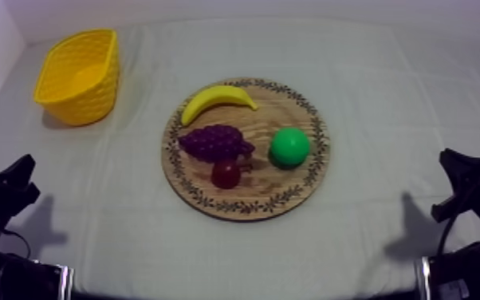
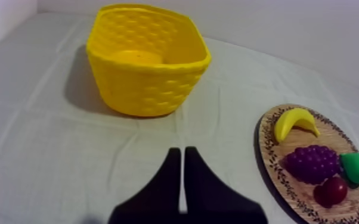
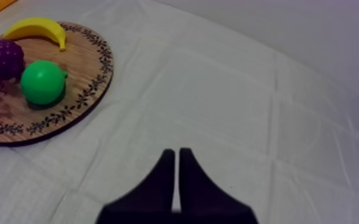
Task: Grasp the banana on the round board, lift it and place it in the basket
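**Banana (image 1: 218, 99) lying across the board's far-left edge, our left arm the nearer**

We are finding the banana on the wooden board (image 1: 295, 195), at its far edge on the side toward the yellow basket (image 1: 80, 76). Its long axis is running roughly side to side across the counter (image 1: 387, 80). The arch is bulging away from us and both tips are curling back toward the bunch of grapes (image 1: 215, 142).

Our left end effector (image 2: 182, 152) is held raised at our left, fingers pressed together into a narrow wedge and holding nothing. From it the banana is lying ahead and off to the right. Our right end effector (image 3: 176, 154) is likewise pressed together and empty, and from it the banana is sitting across the board, beyond the pear (image 1: 290, 147).

We are judging the left arm the nearer one. The basket is also standing on that side, at the far left corner, well apart from the board.

The grapes are lying just beside the banana on its near side, with the small red fruit (image 1: 226, 173) just beside them, nearer to us. We are therefore expecting a grasp from above, fingers spread across the banana's short width, to be crowded on the grape side. Bare cloth is lying between board and basket, with nothing in the way.
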Controlling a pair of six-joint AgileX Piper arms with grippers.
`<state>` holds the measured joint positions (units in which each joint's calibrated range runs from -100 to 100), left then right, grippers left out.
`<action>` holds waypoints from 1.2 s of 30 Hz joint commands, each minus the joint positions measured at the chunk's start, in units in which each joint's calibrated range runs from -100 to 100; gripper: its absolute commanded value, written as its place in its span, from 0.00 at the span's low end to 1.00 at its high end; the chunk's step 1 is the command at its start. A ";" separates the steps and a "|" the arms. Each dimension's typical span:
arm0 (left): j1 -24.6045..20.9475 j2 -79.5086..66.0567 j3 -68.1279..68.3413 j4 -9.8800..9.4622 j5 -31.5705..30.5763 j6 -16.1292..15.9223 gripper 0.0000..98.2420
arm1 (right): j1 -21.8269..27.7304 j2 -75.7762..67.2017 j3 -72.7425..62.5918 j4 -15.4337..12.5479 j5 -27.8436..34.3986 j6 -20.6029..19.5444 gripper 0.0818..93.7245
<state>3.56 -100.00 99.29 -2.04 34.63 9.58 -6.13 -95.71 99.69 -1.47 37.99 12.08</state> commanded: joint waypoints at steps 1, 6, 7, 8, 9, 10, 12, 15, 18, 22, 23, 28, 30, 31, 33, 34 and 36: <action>0.02 0.00 0.04 -0.03 -0.03 -0.03 0.00 | 0.01 -0.04 -0.03 -0.02 -0.01 0.00 0.00; 0.02 0.00 0.04 -0.03 -0.03 -0.05 0.00 | -0.04 -0.04 -0.03 -0.02 -0.01 0.00 0.00; 0.02 0.00 0.04 -0.03 -0.03 -0.06 0.00 | -0.05 -0.04 -0.03 -0.02 -0.01 0.00 0.00; 0.02 0.00 0.04 -0.03 -0.03 -0.07 0.00 | -0.06 -0.04 -0.03 -0.02 -0.01 0.00 0.00; 0.02 0.00 0.04 -0.03 -0.03 -0.07 0.00 | -0.06 -0.04 -0.03 -0.02 -0.01 0.00 0.00; 0.02 0.00 0.04 -0.03 -0.03 -0.07 0.00 | -0.06 -0.04 -0.03 -0.02 -0.01 0.00 0.00; 0.02 0.00 0.04 -0.03 -0.03 -0.08 0.00 | -0.07 -0.04 -0.03 -0.02 -0.01 0.00 0.00; 0.02 0.00 0.04 -0.03 -0.03 -0.08 0.00 | -0.07 -0.04 -0.03 -0.02 -0.01 0.00 0.00; 0.02 0.00 0.04 -0.03 -0.03 -0.08 0.00 | -0.07 -0.04 -0.03 -0.02 -0.01 0.00 0.00; 0.02 0.00 0.04 -0.03 -0.03 -0.08 0.00 | -0.07 -0.04 -0.03 -0.02 -0.01 0.00 0.00; 0.02 0.00 0.04 -0.03 -0.03 -0.08 0.00 | -0.07 -0.04 -0.03 -0.02 -0.01 0.00 0.00; 0.02 0.00 0.04 -0.03 -0.03 -0.91 0.00 | -0.07 -0.04 -0.03 -0.02 -0.01 0.00 0.00; 0.02 0.00 0.04 -0.03 -0.03 -1.93 0.00 | -0.07 -0.04 -0.03 -0.02 -0.01 0.00 0.00; 0.02 0.00 0.04 -0.03 -0.03 -2.16 0.00 | -0.07 -0.04 -0.03 -0.02 -0.01 0.00 0.00; 0.02 0.00 0.04 -0.03 -0.03 -2.11 0.00 | -0.07 -0.04 -0.03 -0.02 -0.01 0.00 0.00; 0.02 0.00 0.04 -0.03 -0.03 -1.93 0.00 | -0.07 -0.04 -0.03 -0.02 -0.01 0.00 0.00; 0.02 0.00 0.04 -0.03 -0.03 -1.42 0.00 | -0.07 -0.04 -0.03 -0.02 -0.01 0.00 0.00</action>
<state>3.56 -100.00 99.29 -2.10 34.63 7.84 -6.20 -95.71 99.69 -1.47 37.99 12.08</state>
